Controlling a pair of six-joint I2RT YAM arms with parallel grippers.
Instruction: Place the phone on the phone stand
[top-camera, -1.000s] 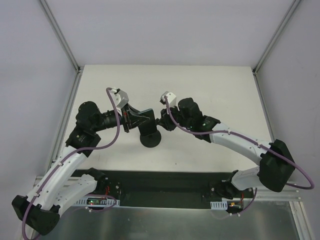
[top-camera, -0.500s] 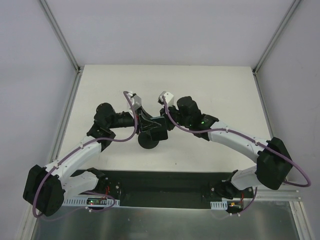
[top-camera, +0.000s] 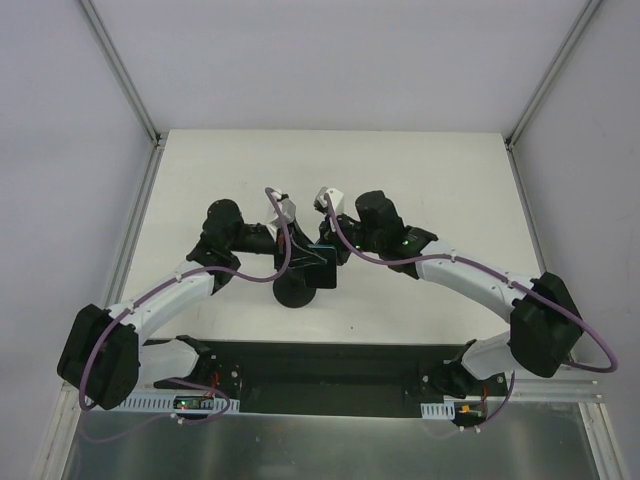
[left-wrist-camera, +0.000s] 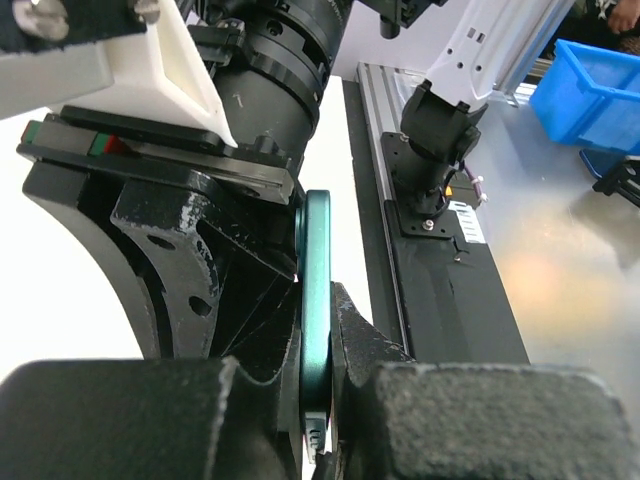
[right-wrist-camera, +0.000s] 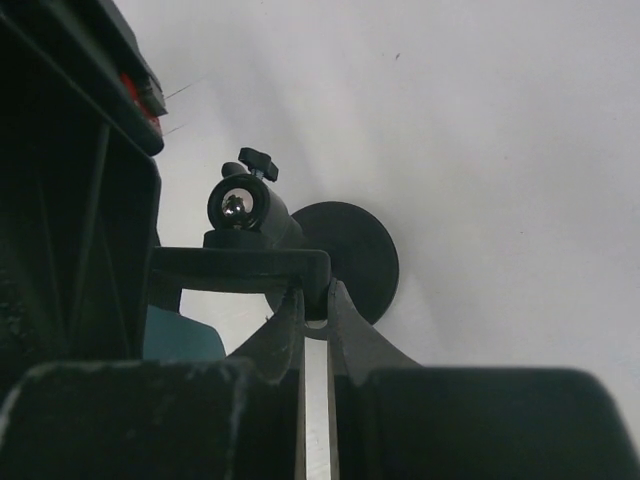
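Observation:
The phone (top-camera: 324, 268) is a thin dark slab with a teal rim, held on edge just above the phone stand. My left gripper (top-camera: 303, 252) is shut on it; in the left wrist view the phone (left-wrist-camera: 317, 230) stands edge-on between the pads (left-wrist-camera: 352, 325). The phone stand's round black disc (top-camera: 295, 292) sits mid-table. My right gripper (top-camera: 333, 250) is shut on the end of the stand's cradle bar (right-wrist-camera: 240, 263), seen in the right wrist view above the disc (right-wrist-camera: 355, 255), with a teal corner of the phone (right-wrist-camera: 180, 335) at the left.
The black mounting rail (top-camera: 330, 365) runs along the near table edge. Metal frame posts (top-camera: 130, 85) rise at the back corners. A blue bin (left-wrist-camera: 600, 85) stands off the table beyond the right arm's base (left-wrist-camera: 440, 150).
My left arm has swung right, carrying the phone lower over the stand, against my right gripper. The right gripper has stayed on the stand.

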